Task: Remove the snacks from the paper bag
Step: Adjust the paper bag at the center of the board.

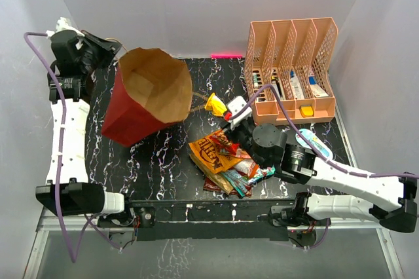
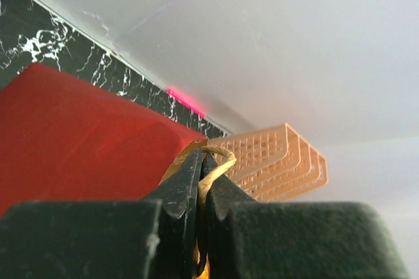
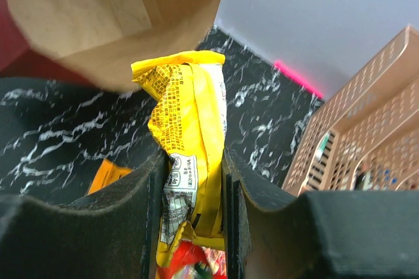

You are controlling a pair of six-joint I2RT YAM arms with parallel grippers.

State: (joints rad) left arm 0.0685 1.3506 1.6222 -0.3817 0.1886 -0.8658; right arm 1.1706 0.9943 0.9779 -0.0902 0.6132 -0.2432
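The dark red paper bag (image 1: 141,99) leans tilted at the back left, its brown mouth open toward the camera. My left gripper (image 1: 105,50) is shut on the bag's twisted handle (image 2: 219,161), with the red bag wall (image 2: 78,141) beside it. My right gripper (image 1: 226,110) is shut on a yellow snack packet (image 3: 190,128), held just outside the bag's mouth (image 3: 118,23); the packet also shows in the top view (image 1: 215,103). Several orange, red and teal snack packets (image 1: 222,158) lie piled on the table at centre front.
A peach plastic file organiser (image 1: 291,73) with small items stands at the back right; it also shows in the wrist views (image 2: 275,161) (image 3: 366,135). A white-and-blue oval packet (image 1: 313,141) lies by my right arm. The black marble table (image 1: 157,161) has white walls around.
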